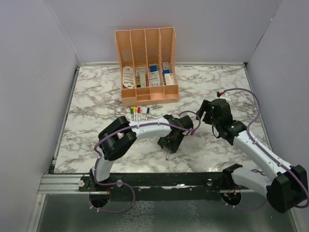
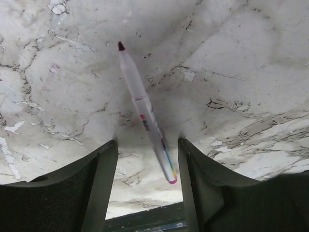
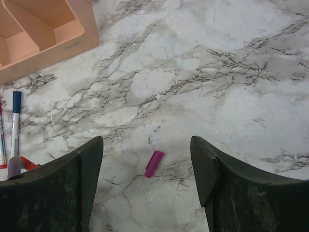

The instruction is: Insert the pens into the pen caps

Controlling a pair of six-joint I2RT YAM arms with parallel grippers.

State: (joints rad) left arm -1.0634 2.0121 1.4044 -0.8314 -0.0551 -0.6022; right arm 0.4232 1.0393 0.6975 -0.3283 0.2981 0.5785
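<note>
The left gripper (image 2: 147, 142) has its dark curved fingers (image 2: 99, 188) wide apart and grips nothing. The thin grey-white marker pen (image 2: 145, 116) with a dark red tip lies on the marble table (image 2: 251, 72), its pink rear end between them. The right gripper (image 3: 146, 140) is spread wider and is also empty, and the stubby magenta plastic cap (image 3: 154, 163) lies on the marble between its fingers.
</note>
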